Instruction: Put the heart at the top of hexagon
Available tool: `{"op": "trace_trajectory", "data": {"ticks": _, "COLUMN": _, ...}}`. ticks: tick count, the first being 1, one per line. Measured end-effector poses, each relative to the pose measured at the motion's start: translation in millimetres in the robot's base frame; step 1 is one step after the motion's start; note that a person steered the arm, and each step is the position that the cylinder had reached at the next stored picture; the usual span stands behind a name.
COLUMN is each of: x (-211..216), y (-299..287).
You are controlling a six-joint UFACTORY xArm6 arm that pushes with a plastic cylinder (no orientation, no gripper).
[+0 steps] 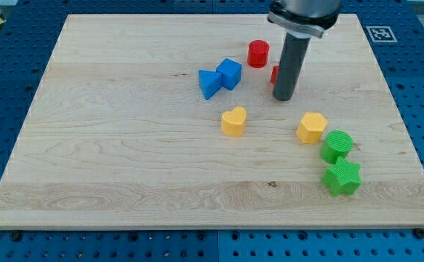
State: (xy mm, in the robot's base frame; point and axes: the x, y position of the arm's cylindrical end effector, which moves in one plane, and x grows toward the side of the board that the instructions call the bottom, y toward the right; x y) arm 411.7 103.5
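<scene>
A yellow heart (pixel 234 121) lies near the middle of the wooden board (pixel 124 145). A yellow hexagon (pixel 311 127) lies to its right, apart from it. My tip (pixel 283 97) stands above and between them, nearer the hexagon, touching neither. A small red block (pixel 274 73) shows partly behind the rod; its shape is hidden.
A red cylinder (pixel 258 54) stands at the view's top, left of the rod. Two blue blocks (pixel 211 83) (pixel 230 73) touch each other up and left of the heart. A green cylinder (pixel 337 145) and a green star (pixel 342 178) sit below right of the hexagon.
</scene>
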Motion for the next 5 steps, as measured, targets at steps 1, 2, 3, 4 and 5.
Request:
{"op": "trace_trajectory", "data": {"ticks": 1, "x": 0.0, "y": -38.5}}
{"op": "trace_trajectory", "data": {"ticks": 2, "x": 12.5, "y": -73.2}}
{"op": "trace_trajectory", "data": {"ticks": 3, "x": 46.1, "y": -104.9}}
{"op": "trace_trajectory", "data": {"ticks": 4, "x": 73.1, "y": -110.0}}
{"op": "trace_trajectory", "data": {"ticks": 5, "x": 74.6, "y": -74.1}}
